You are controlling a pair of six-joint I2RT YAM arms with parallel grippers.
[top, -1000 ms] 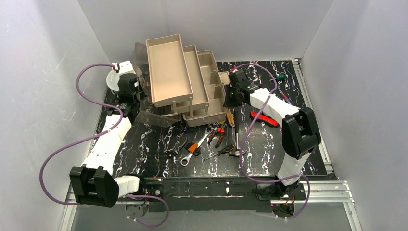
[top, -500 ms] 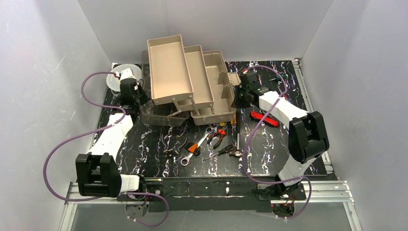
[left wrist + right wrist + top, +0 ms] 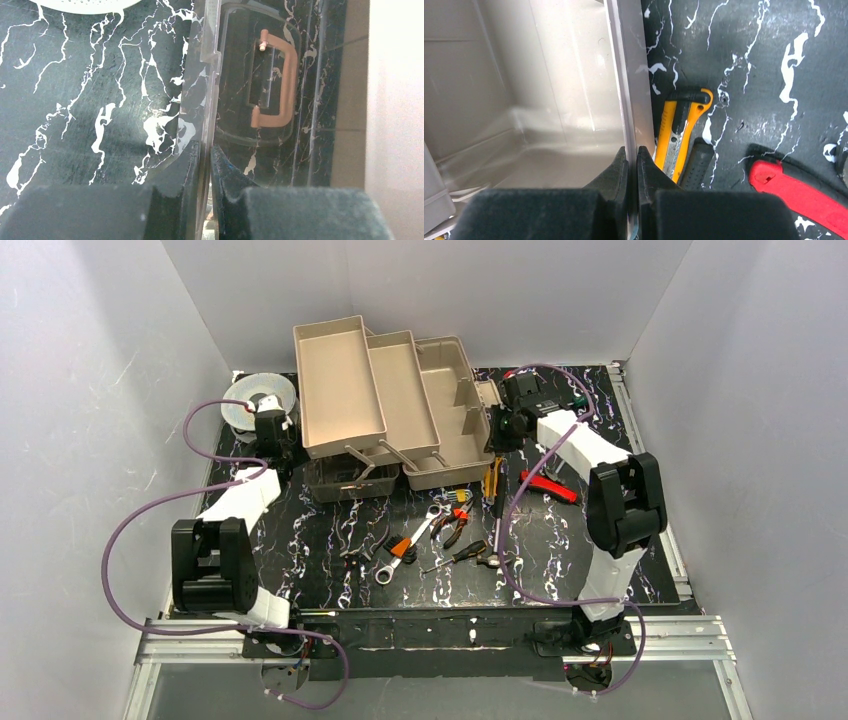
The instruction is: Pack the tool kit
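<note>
- Room: plain white walls [image 3: 100, 360] enclose the cell on three sides. The work surface is a black tabletop with white marble veining [image 3: 300, 540].
- Far left: a round white wire spool [image 3: 248, 400] lies flat on the tabletop, just beyond the left gripper [image 3: 204, 150].
- Left gripper: jaws clenched on the edge of the smoky translucent lid [image 3: 235, 60], which lies low beside the box. A tan handle [image 3: 287, 75] shows through it.
- Centre, far half of the table: large tan plastic toolbox [image 3: 445, 435], mouth upward. Its two fold-out trays [image 3: 340, 390] are stepped up and out toward the left.
- Axis: the long sides of the box and trays run near to far, their far ends leaning slightly left.
- Near the box: a steel wrench [image 3: 405, 545] and orange-handled pliers [image 3: 455, 522] lie loose on the tabletop.
- Right gripper [image 3: 632, 152]: jaws clenched on the toolbox's right-hand wall rim.
- Right: a yellow-and-black utility knife [image 3: 679, 130] lies just beside that wall, and a red knife [image 3: 804, 195] lies farther out.
</note>
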